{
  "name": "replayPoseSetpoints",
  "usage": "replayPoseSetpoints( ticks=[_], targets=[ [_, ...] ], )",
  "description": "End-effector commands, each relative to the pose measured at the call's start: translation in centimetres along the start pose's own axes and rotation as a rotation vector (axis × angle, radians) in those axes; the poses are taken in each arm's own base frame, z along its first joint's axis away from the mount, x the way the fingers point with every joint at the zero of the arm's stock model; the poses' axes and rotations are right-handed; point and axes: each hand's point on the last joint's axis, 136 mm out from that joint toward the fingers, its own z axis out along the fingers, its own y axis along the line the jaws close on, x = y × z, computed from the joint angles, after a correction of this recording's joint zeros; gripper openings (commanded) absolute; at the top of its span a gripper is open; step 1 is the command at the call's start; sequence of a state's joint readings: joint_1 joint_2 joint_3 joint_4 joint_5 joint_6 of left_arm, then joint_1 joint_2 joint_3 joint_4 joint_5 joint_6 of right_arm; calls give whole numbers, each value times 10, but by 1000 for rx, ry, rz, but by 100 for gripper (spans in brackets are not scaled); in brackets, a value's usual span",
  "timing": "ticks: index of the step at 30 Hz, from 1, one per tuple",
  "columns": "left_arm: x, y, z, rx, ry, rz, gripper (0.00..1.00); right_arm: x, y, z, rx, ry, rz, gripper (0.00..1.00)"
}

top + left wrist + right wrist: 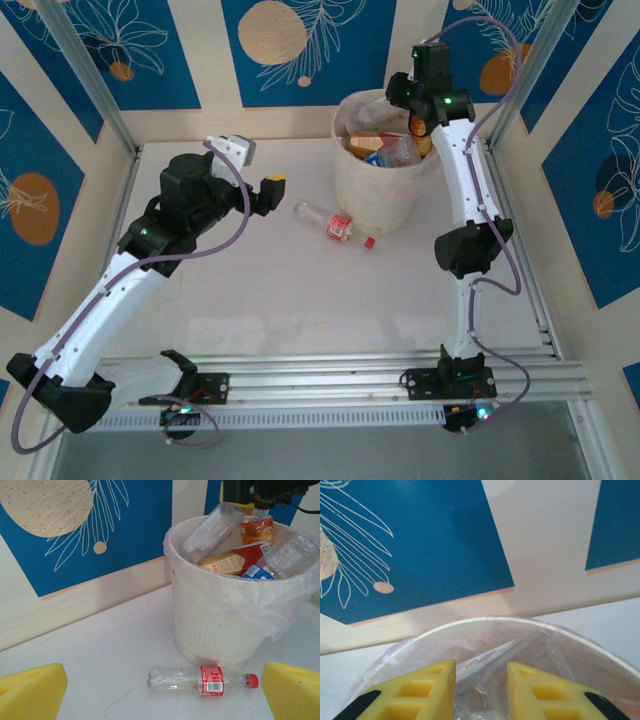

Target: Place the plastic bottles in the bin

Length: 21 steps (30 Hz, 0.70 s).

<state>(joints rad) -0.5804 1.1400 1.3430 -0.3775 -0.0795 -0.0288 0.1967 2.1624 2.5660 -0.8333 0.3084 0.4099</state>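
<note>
done: bin (372,205) heaped with bottles (235,560) | to do: one bottle (200,681) lying on worktop (300,300) just beside bin | left fingers (30,692) spread wide, facing it | right fingers (420,690) above bin, narrowly apart, pinching a clear bottle

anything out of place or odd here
One red-labelled bottle lies on its side on the table beside the bin, not in it. The bin looks heaped, with bottles poking above its rim.

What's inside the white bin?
The round white bag-lined bin holds heaped clear plastic bottles, one with a blue label, and red and orange packets. Lower layers are hidden by the top ones and the wall.
</note>
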Motion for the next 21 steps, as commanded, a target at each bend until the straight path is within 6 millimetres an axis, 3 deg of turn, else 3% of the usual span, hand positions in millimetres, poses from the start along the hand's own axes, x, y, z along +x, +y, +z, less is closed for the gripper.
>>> replayPoseSetpoints(
  ticks=[1,5,10,15,21],
  targets=[
    [-6,-6,1,24,-32,-18,100,28,1,-11,4,97,-25,30],
    [-6,-5,0,19,-33,-17,100,32,-4,-16,39,92,-37,30],
    [-6,-3,1,6,-27,-13,100,25,-6,-14,45,76,-55,42],
    [0,6,-1,-43,-5,-50,100,5,4,-20,17,34,-71,51],
    [17,20,-4,-130,21,-158,100,-22,18,-51,-29,-44,-91,68]
  ],
)
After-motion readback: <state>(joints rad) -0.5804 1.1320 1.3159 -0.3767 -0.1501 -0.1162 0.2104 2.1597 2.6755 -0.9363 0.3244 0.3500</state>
